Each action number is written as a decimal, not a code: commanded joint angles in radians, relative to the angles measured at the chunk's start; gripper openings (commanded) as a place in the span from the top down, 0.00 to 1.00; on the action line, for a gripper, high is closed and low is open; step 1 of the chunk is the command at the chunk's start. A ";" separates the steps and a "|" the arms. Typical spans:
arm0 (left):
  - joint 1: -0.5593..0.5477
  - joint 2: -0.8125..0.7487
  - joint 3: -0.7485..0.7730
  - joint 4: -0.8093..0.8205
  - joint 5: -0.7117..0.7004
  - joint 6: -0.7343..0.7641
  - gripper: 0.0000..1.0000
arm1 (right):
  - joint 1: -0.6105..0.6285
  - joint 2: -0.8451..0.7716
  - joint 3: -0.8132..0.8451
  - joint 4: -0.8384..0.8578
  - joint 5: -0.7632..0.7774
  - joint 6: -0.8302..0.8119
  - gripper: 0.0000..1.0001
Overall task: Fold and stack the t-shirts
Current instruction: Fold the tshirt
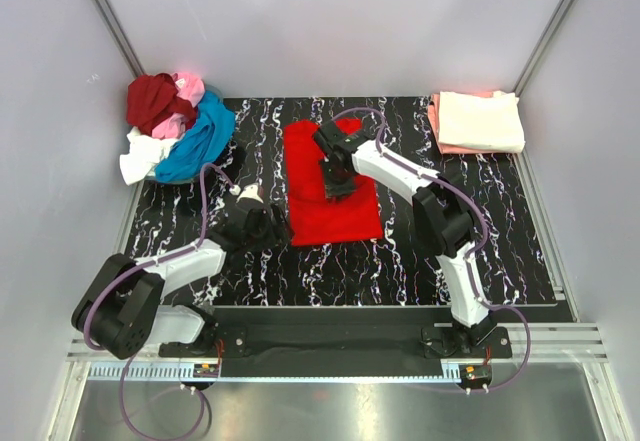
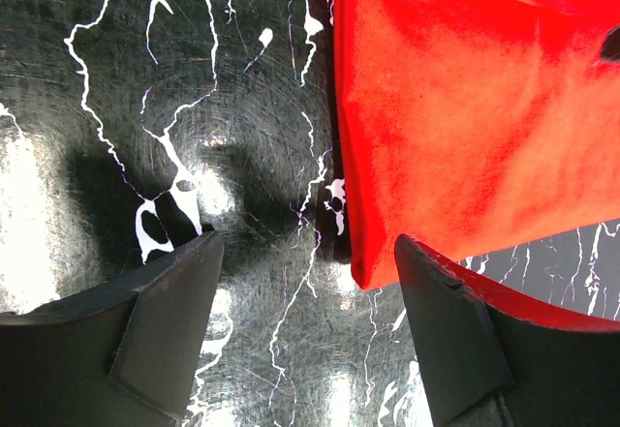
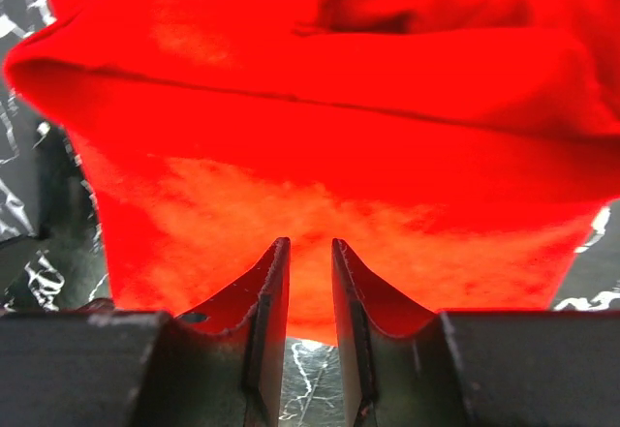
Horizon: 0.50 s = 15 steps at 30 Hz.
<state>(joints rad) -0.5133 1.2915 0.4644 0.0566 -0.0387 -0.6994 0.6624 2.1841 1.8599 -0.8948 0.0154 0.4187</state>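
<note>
The bright red shirt (image 1: 345, 223) lies folded narrow in the middle of the surface (image 1: 400, 261), where we can both reach it; our right hand (image 3: 310, 245) hangs over it, a little open, holding nothing; our left hand (image 2: 308, 243) sits wide open and empty by its near left corner, ready to grab.

The bright red t-shirt (image 1: 335, 206) is plain, the mat (image 1: 400, 261) black veined with white like marble, the heap holds a dark red shirt (image 1: 150, 99), pink shirt (image 1: 188, 87), blue shirt (image 1: 200, 141) and white shirt (image 1: 140, 156), a cream shirt (image 1: 480, 119) tops a salmon shirt (image 1: 436, 126), and the arms (image 1: 395, 166) are white and black
</note>
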 commanded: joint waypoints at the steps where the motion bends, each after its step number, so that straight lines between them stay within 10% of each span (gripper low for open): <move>1: 0.001 0.017 -0.004 0.009 0.000 0.012 0.22 | 0.005 -0.029 0.005 0.043 -0.038 0.022 0.70; 15: 0.004 0.022 -0.004 0.012 0.003 0.012 0.22 | 0.036 0.083 0.099 0.005 -0.020 0.011 0.70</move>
<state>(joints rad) -0.5133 1.2922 0.4644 0.0578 -0.0383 -0.6994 0.6888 2.2433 1.9076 -0.8814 -0.0032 0.4274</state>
